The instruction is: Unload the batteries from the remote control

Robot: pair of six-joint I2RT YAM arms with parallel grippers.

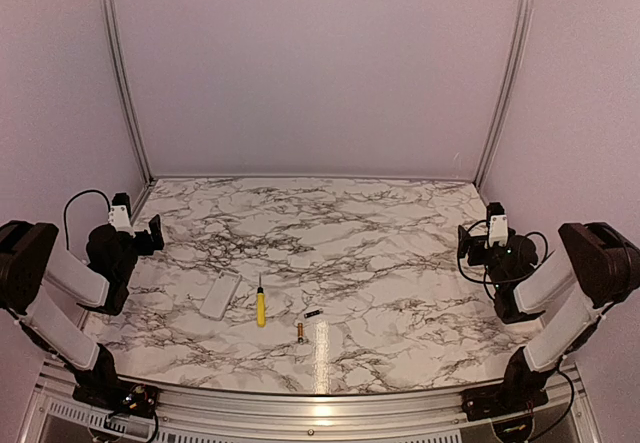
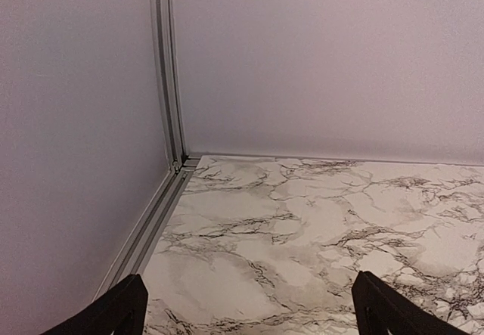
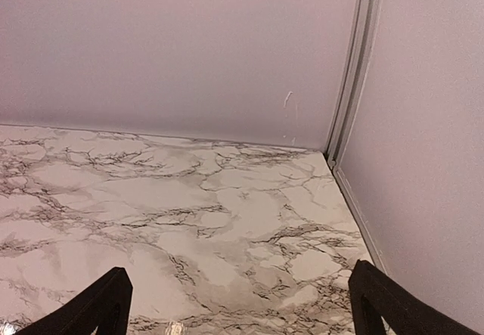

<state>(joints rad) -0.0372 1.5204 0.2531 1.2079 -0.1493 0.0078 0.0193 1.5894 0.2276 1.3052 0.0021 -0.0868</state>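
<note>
1. Pincers first: the left pincer and the right pincer both stand with fingers wide apart and hold nothing. They are parked at opposite edges of the marble tabletop, and each wrist view shows only bare marble between the fingers.
2. Remote control: a flat white panel lying on the left of the tabletop. Further right lie the gold battery and the dark battery, seemingly already outside it, though they are too small to be sure.
3. Yellow-handled screwdriver lies between the remote control and the batteries.
4. Risk: the cylinders may roll away if a finger nudges them. A pinch could also slip on something so small.
</note>
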